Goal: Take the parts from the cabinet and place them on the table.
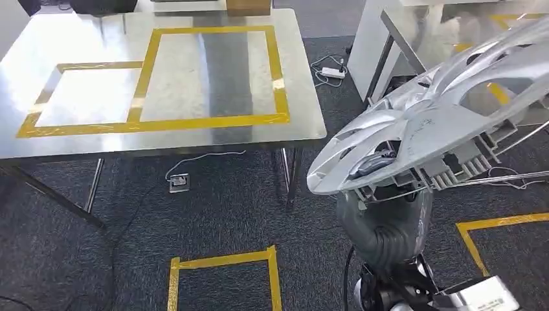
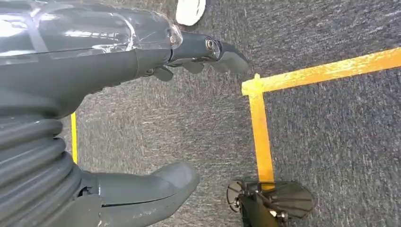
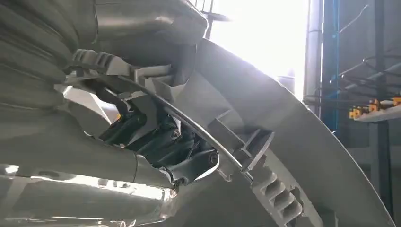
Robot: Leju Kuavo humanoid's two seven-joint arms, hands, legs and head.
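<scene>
A large silver wheel cover point(image 1: 434, 126) with spoke-shaped openings hangs tilted in the air at the right, above the carpet and to the right of the table. My right hand point(image 1: 377, 163) grips it from below, dark fingers showing through one opening. The right wrist view shows those fingers point(image 3: 163, 142) hooked around the clips and wire ring on the back of the cover point(image 3: 283, 137). The steel table point(image 1: 213, 84) at the upper left bears yellow tape rectangles point(image 1: 152, 123). My left hand point(image 2: 118, 71) hangs over the carpet, fingers point(image 2: 208, 49) and thumb apart, holding nothing.
A white structure with a metal frame point(image 1: 388, 32) stands behind the cover at the upper right. On the carpet lie a power strip point(image 1: 333, 71), a floor socket point(image 1: 179, 183) with a cable, and yellow tape outlines point(image 1: 223, 262). A brown box point(image 1: 248, 6) sits at the table's far edge.
</scene>
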